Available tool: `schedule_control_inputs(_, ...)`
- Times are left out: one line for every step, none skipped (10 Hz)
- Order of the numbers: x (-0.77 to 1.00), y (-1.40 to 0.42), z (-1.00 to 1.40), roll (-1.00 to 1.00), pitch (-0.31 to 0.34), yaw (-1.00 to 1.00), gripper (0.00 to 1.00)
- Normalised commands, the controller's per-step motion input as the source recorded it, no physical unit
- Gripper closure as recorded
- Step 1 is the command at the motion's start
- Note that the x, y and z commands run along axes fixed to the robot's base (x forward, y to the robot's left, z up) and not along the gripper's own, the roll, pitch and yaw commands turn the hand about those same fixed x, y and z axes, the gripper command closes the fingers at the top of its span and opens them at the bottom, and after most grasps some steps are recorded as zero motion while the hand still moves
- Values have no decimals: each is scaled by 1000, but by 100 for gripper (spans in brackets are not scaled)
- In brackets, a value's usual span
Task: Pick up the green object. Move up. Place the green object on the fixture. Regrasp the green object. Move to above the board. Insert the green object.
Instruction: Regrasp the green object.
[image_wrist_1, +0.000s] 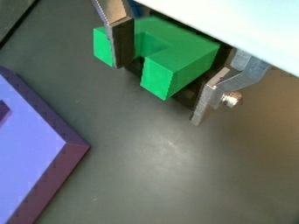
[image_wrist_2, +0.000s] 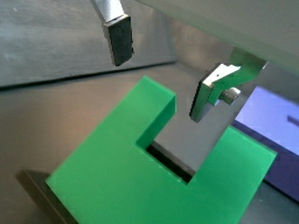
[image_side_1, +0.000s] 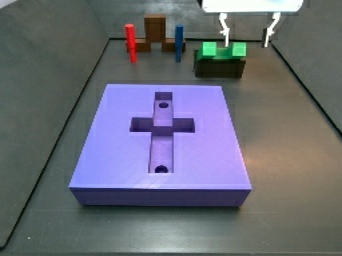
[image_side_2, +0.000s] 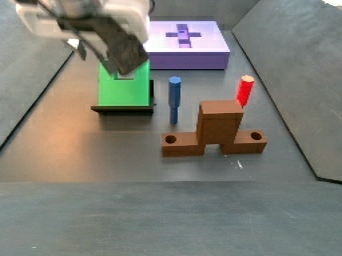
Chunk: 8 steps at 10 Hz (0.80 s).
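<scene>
So in a wrist view the bright green chunky U-shaped block (image_wrist_1: 163, 59) sits below the gripper (image_wrist_1: 167, 63)'s two flat silver fingers (image_wrist_1: 215, 94), which stand spread wide with one dark pad over its notch and the other out past its side, and I can't tell if either pad actually touches it; a corner of the big purple-blue slab, the board (image_wrist_1: 30, 149), shows well apart from the block on the dark floor. In a wrist view from the opposite side the green block (image_wrist_2: 128, 166) fills most of the picture, its notch open away from the camera, the gripper (image_wrist_2: 163, 72) hangs over it with the fingers far apart, and a bit of the board (image_wrist_2: 274, 122) peeks in beyond one finger. In a side view the green block (image_side_1: 222, 51) sits on the small dark olive-brown box-like fixture (image_side_1: 219, 68), beyond the far right corner of the board (image_side_1: 201, 140) with its cross-shaped recess, and the gripper (image_side_1: 246, 38) is right above the block, one finger over its notch, the other out to its right. In a side view from the far end the green block (image_side_2: 123, 85) rests on the fixture (image_side_2: 123, 108) just beside the board (image_side_2: 201, 50), gripper (image_side_2: 120, 58) over it; a blue peg (image_side_2: 174, 100), a red peg (image_side_2: 245, 92) and a brown upright block (image_side_2: 218, 128) stand near the fixture, to its right.
</scene>
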Motion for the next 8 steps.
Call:
schedule_control_inputs(43,-97,280,989,0,54,0)
schedule_control_inputs(43,-91,289,1000,0,57,0)
schedule_control_inputs(0,-40,271,1000,-23,46,0)
schedule_control_inputs(0,0,211,840,-3,60,0)
schedule_control_inputs(0,0,120,891,-29,43,0)
schedule_control_inputs(0,0,103,791,-77,60,0)
schedule_control_inputs(0,0,71,743,-74,74,0)
schedule_control_inputs(0,0,46,754,-69,91,0)
